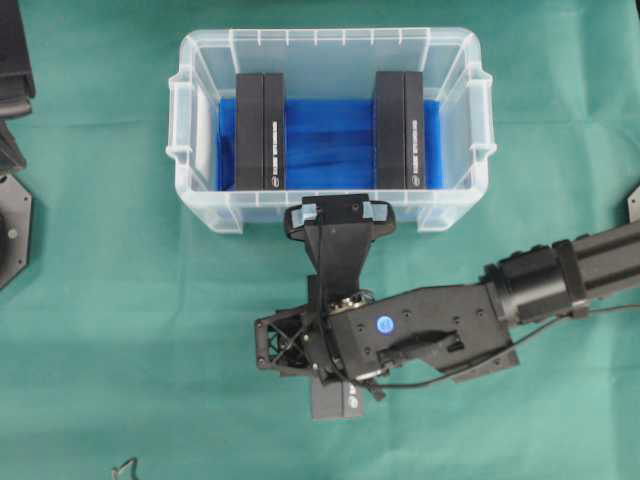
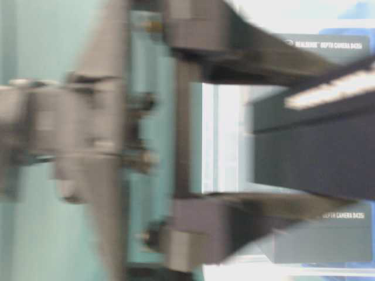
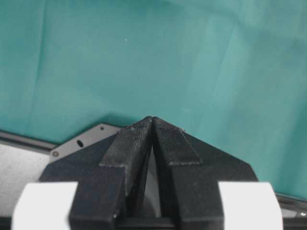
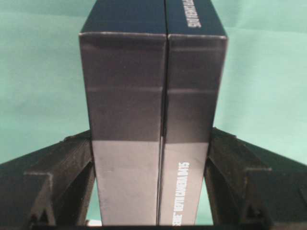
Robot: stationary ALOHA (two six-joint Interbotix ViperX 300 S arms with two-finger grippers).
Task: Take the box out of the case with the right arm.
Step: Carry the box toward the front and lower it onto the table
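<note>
The clear case with a blue sheet on its bottom stands at the back of the green cloth. My right gripper hangs at the case's near wall, pointing down. In the right wrist view, my right gripper is shut on a black box with a seam down its middle and white lettering. Both fingers press its sides, and green cloth lies behind it. From overhead the gripper hides part of the held box. My left gripper is shut on nothing above the cloth.
Two more black boxes stand on edge inside the case, left and right. The left arm's base sits at the left edge. The table-level view is blurred, filled by the gripper and boxes.
</note>
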